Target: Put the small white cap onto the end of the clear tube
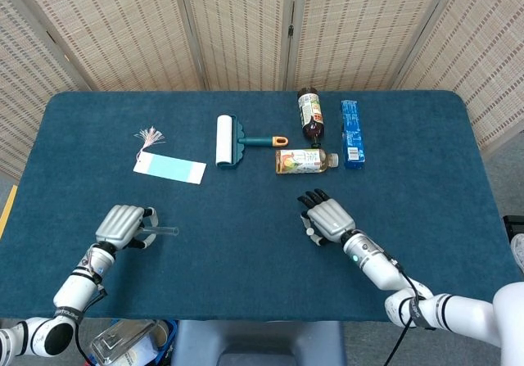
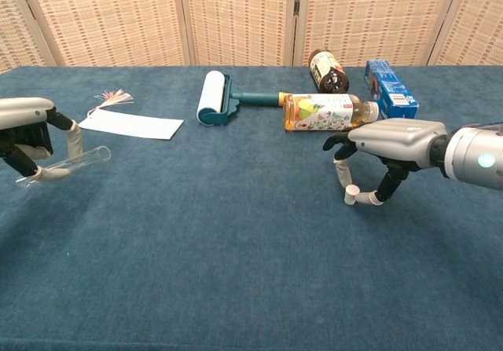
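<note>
- Your left hand (image 2: 27, 143) grips the clear tube (image 2: 64, 165), lifted off the desk (image 2: 236, 233).
- Your right hand (image 2: 385, 143) pinches the small white cap (image 2: 351, 195) at desk level, well apart from the tube.

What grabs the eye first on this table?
Two silver robot hands low on the blue table: the left robot hand holds a clear tube, while the right robot hand closes its fingers around a small white cap. Behind lie a lint roller and bottles.

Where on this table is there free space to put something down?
Bare cloth lies between the left hand holding the clear tube and the right hand. The back is crowded: lint roller, bottles, blue box.
</note>
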### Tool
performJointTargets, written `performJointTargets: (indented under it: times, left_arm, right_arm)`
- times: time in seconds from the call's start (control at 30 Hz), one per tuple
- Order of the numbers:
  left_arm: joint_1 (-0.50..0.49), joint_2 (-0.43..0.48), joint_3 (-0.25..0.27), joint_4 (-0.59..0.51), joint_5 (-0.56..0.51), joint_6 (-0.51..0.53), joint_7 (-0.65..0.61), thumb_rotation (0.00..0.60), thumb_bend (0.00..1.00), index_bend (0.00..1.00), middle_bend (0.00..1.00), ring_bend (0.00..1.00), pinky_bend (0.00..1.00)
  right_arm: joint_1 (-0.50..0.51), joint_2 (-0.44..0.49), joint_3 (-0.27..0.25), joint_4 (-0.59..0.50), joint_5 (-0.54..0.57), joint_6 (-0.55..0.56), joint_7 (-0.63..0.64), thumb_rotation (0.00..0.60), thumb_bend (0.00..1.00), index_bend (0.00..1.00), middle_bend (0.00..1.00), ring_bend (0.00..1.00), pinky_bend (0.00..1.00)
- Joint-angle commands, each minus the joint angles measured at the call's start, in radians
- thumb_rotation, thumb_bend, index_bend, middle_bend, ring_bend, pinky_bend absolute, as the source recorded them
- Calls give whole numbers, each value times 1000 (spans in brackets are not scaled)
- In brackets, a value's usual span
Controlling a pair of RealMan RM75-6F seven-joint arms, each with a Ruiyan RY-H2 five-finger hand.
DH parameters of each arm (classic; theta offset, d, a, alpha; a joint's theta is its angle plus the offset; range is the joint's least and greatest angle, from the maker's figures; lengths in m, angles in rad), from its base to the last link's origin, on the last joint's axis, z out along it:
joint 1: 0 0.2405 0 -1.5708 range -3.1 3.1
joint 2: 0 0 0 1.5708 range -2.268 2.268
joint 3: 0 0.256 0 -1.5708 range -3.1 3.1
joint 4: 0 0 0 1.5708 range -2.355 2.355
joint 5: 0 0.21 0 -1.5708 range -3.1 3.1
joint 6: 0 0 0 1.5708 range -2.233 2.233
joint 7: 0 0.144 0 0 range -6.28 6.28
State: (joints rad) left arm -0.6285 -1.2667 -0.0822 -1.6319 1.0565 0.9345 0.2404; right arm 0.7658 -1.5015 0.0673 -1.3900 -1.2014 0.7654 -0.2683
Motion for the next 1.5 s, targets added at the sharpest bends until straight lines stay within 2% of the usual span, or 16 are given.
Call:
performJointTargets:
  times: [0.03,0.27,0.5,0.7,0.83,1.0,1.37,1.5]
  left_arm:
    - [0,0,-5,7,1,2,-6,600,362,583,1000,1000,1000]
    - [-5,4,-41,25,7,-5,-74,600,363,590,1000,1000,1000]
    - [-20,-11,-99,51,74,-36,-261,600,362,592,1000,1000,1000]
    - [-45,-28,-141,43,85,-72,-369,600,375,592,1000,1000,1000]
    - [-62,-42,-155,33,88,-72,-373,600,376,592,1000,1000,1000]
    - [-83,-54,-175,2,69,-72,-366,600,377,592,1000,1000,1000]
    - [-128,-55,-205,-83,-6,-76,-306,600,376,596,1000,1000,1000]
    - [-147,-42,-211,-118,-72,-83,-269,600,376,598,1000,1000,1000]
  right_arm:
    - [-10,25,12,-27,-11,26,20,600,356,563,116,0,0]
    - [-33,153,61,-169,-44,96,99,600,356,593,135,0,0]
    - [-42,301,146,-347,-91,127,302,600,387,624,155,0,0]
    - [-41,363,190,-434,-134,131,462,600,394,633,163,0,0]
    - [-28,375,213,-459,-158,134,523,600,396,633,162,0,0]
    - [-4,366,233,-472,-165,137,539,600,400,635,162,0,0]
    - [43,310,248,-465,-112,145,442,600,408,639,163,0,0]
    - [60,293,251,-461,-89,144,402,600,409,639,163,0,0]
